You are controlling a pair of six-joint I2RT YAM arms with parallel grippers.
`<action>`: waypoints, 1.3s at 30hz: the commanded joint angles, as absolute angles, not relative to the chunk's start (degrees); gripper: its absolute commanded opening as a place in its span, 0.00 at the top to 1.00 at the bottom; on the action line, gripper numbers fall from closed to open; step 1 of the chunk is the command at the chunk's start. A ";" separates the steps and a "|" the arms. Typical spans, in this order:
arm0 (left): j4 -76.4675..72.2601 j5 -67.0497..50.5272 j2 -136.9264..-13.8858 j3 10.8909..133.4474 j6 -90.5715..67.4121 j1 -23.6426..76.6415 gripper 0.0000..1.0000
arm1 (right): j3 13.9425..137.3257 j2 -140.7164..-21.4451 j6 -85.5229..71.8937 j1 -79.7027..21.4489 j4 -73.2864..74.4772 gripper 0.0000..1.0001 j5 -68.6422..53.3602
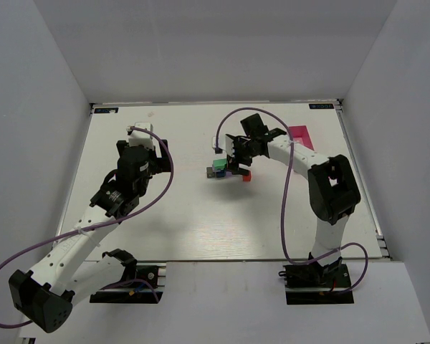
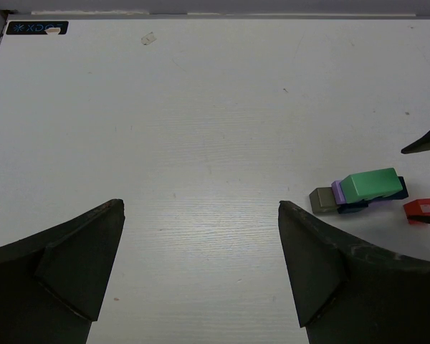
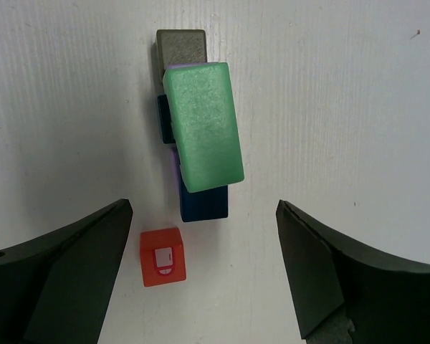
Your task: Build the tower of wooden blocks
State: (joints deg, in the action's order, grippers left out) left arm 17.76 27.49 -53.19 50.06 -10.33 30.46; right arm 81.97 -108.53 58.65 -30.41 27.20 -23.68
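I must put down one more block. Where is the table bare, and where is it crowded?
Bare table lies between the block cluster and the left arm, and from the cluster to the near edge. Crowded: around the cluster, red block, right arm and pink tray.

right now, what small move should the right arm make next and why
Probably lower the open right fingers around the red block: it lies alone on the table beside the stack, whose top is the green block.
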 commanded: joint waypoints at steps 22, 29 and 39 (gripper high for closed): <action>17.05 26.81 -52.21 50.45 -9.93 30.23 0.01 | 87.28 -113.99 55.90 -33.22 26.63 0.13 -20.39; 17.05 26.81 -52.21 50.45 -9.93 30.23 0.01 | 87.45 -114.70 55.11 -34.10 25.93 0.13 -19.51; 17.05 26.81 -52.21 50.45 -9.93 30.23 0.01 | 87.63 -114.96 54.40 -34.36 25.58 0.13 -18.54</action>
